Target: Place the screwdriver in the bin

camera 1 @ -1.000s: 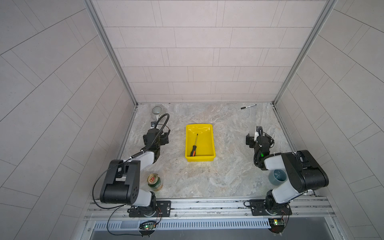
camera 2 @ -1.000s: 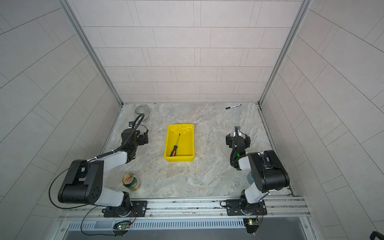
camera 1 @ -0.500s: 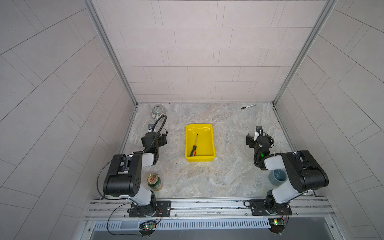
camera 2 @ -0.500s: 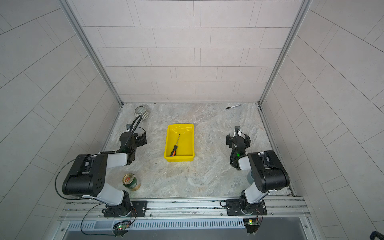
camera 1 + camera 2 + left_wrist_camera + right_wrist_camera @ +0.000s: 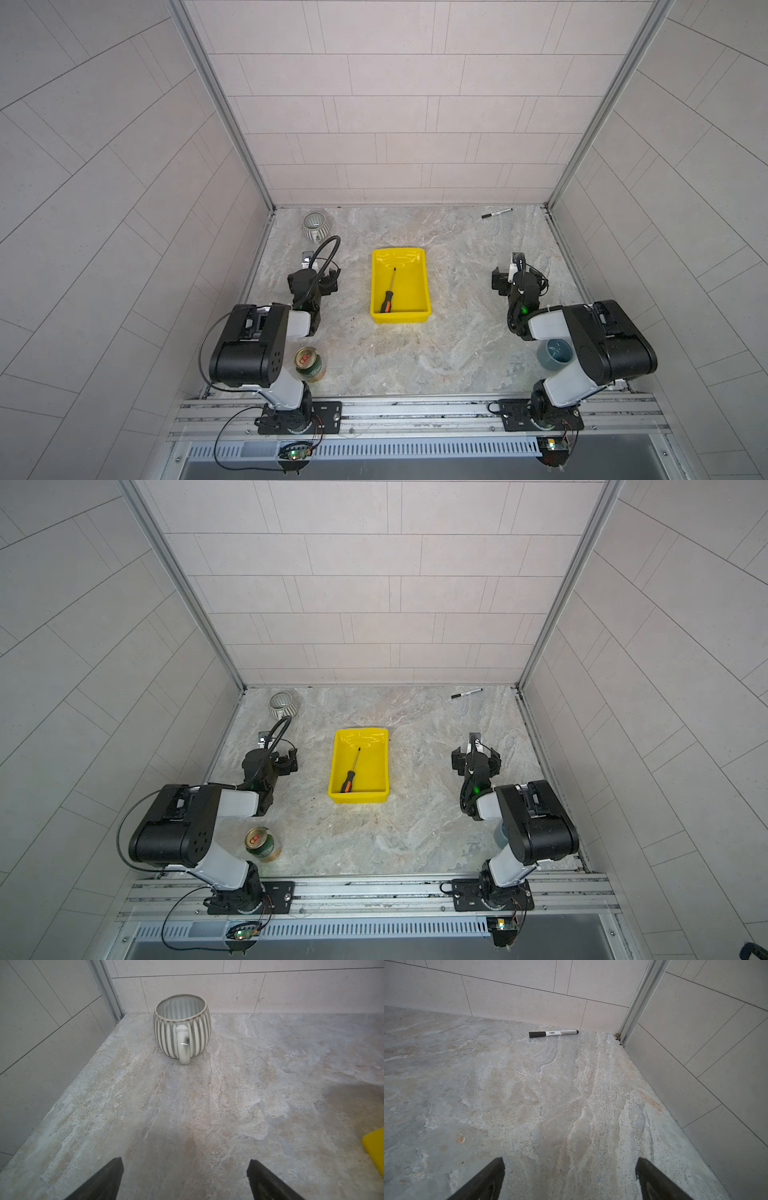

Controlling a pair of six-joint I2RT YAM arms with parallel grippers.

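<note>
We see the left gripper [image 5: 185, 1180] spread wide and empty, raised well short of the ribbed cup [image 5: 316, 226]. At centre, the screwdriver [image 5: 389, 293] lies inside the bin [image 5: 423, 282]. The right gripper [image 5: 570, 1178] is likewise spread, holding nothing, facing the marker [image 5: 553, 1033].

Screwdriver [image 5: 388, 294] flat inside yellow bin [image 5: 419, 317]

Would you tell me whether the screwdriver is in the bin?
In: the screwdriver lies flat inside the bin.
</note>
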